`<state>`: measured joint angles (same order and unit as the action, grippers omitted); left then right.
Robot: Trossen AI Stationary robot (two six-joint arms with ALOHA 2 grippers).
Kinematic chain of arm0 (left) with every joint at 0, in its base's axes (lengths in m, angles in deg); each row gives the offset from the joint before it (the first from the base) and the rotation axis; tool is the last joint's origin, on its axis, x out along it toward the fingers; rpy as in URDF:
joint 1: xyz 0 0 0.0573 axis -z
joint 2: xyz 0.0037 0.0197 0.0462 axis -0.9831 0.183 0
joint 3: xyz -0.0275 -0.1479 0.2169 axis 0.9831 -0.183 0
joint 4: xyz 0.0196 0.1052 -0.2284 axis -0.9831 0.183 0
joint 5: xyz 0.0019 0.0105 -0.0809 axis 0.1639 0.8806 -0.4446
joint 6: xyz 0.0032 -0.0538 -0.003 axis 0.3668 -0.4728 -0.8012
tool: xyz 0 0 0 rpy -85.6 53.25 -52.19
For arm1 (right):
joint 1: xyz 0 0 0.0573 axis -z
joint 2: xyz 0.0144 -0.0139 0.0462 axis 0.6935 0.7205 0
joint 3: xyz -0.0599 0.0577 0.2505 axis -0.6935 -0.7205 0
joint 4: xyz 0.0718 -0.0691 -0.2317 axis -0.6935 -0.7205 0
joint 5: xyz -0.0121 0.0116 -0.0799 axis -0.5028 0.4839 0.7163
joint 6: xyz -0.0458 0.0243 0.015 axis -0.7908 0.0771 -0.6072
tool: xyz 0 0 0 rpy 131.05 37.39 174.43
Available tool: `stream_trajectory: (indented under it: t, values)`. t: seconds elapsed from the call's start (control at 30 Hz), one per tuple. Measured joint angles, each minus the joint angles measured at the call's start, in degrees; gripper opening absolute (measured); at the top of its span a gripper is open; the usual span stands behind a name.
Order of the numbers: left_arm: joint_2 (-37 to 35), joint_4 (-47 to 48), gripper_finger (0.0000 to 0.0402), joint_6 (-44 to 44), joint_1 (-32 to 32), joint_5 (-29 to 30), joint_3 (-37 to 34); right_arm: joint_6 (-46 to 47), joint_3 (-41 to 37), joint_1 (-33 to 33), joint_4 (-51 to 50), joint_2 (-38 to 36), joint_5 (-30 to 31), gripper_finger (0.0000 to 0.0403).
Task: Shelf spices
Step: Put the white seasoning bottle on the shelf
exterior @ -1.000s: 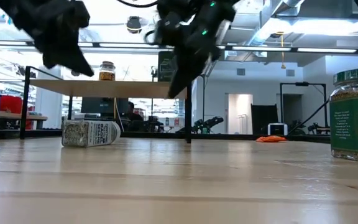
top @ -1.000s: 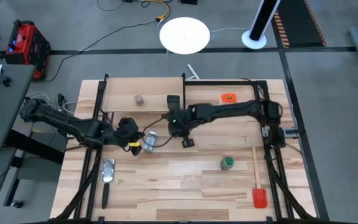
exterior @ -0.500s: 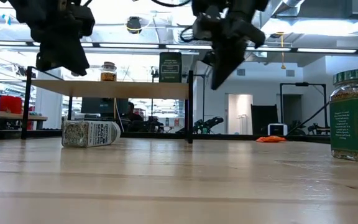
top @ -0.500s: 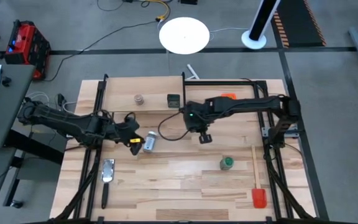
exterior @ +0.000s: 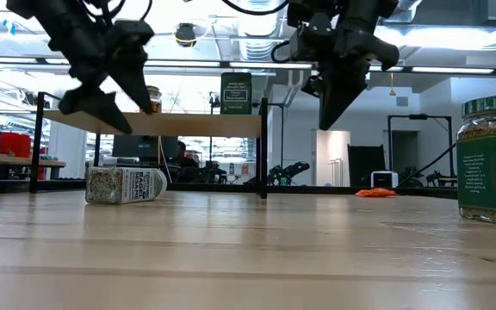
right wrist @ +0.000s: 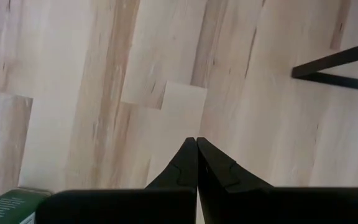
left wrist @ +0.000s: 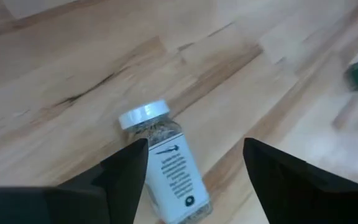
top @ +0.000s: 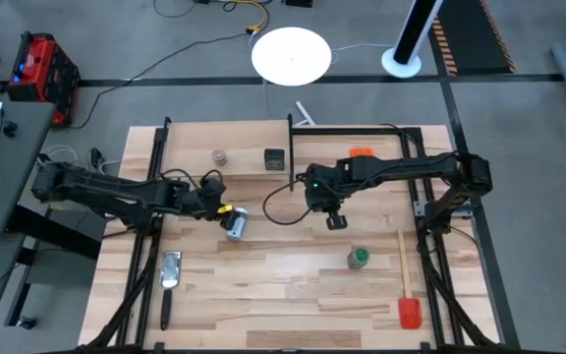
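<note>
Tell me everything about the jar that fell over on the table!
The jar is clear, with a white lid and a white label with dark print. Speckled grey-green spice fills it. It lies on its side on the wooden table, in front of the shelf. Nothing grips it: the left tool hangs open just above it, one finger on each side.

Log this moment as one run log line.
left gripper open over lying clear jar | right gripper shut, empty, above table | brownish jar, black tin on shelf
</note>
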<state>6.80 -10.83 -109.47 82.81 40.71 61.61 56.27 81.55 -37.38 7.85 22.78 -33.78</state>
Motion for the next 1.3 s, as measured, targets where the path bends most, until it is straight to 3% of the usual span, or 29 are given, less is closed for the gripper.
stream_trajectory:
  t: [0.93,1.3]
  values:
    - [13.1,-3.8,0.0254,1.1,-0.1,-1.3,-0.1,-0.1,0.0,-0.1,4.2,0.0,0.0,0.0004]
    - [13.1,-4.8,0.0254,-1.3,0.5,-0.1,-0.1,1.6,-7.5,-0.1,11.1,0.1,0.0,0.0004]
